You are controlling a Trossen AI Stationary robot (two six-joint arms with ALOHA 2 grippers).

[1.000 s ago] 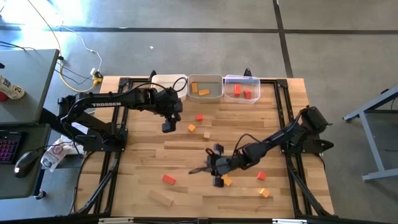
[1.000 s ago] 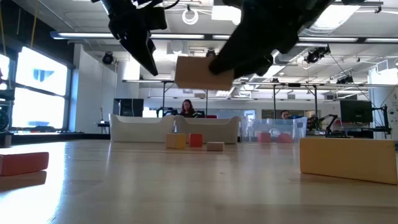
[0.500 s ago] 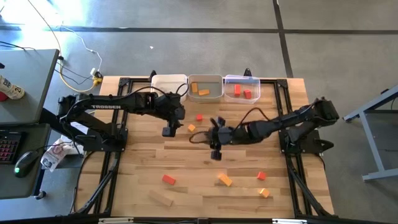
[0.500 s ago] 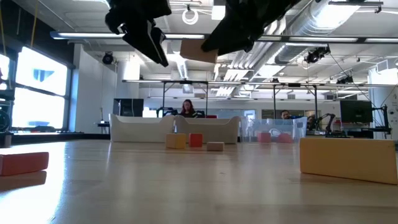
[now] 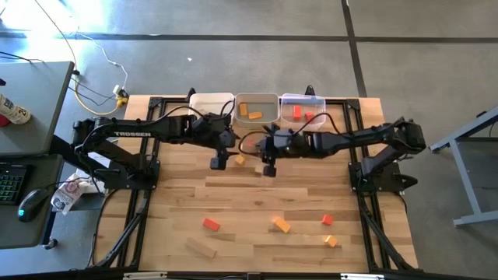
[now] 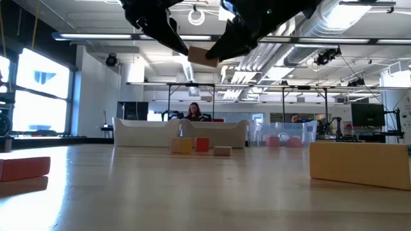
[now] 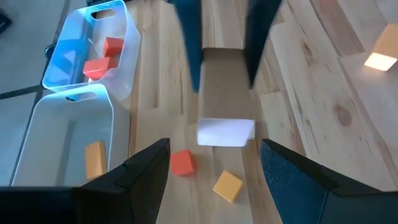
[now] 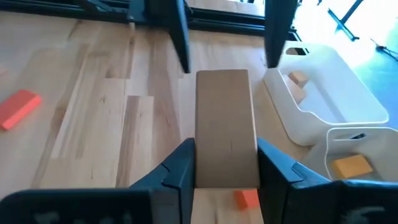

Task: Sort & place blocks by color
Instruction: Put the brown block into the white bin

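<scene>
My right gripper (image 8: 225, 154) is shut on a plain light-wood bar (image 8: 224, 124) and holds it in the air over the far middle of the table. In the low view the bar (image 6: 200, 55) shows high up between both arms. My left gripper (image 7: 214, 149) is open and faces the bar's free end (image 7: 225, 132); its fingers (image 8: 180, 37) stand at either side of that end, apart from it. In the high view the left gripper (image 5: 219, 159) and right gripper (image 5: 268, 154) are close together. Red, orange and plain blocks lie flat on the table (image 5: 179, 194). My right gripper pinches the plain wood bar between its two fingers, by its long sides near one end (image 8: 205, 163). The fingers (image 8: 180, 163) come slanting down from the table's right and lie along the bar. The bar is lifted clear and sticks out ahead toward the left gripper.
Three bins stand along the far edge: a white one (image 5: 212, 103) with plain blocks, a middle one (image 5: 257, 109) with orange blocks, a clear one (image 5: 302, 109) with red blocks. Loose blocks lie below the grippers (image 5: 240, 160) and near the front, such as a red one (image 5: 211, 224) and a plain bar (image 5: 201, 247).
My right gripper has carried the plain bar from low over the table's near middle upward and toward the far edge, up to the left gripper. My left gripper has shifted a little toward the table's right, toward the bar, and has stayed open.
</scene>
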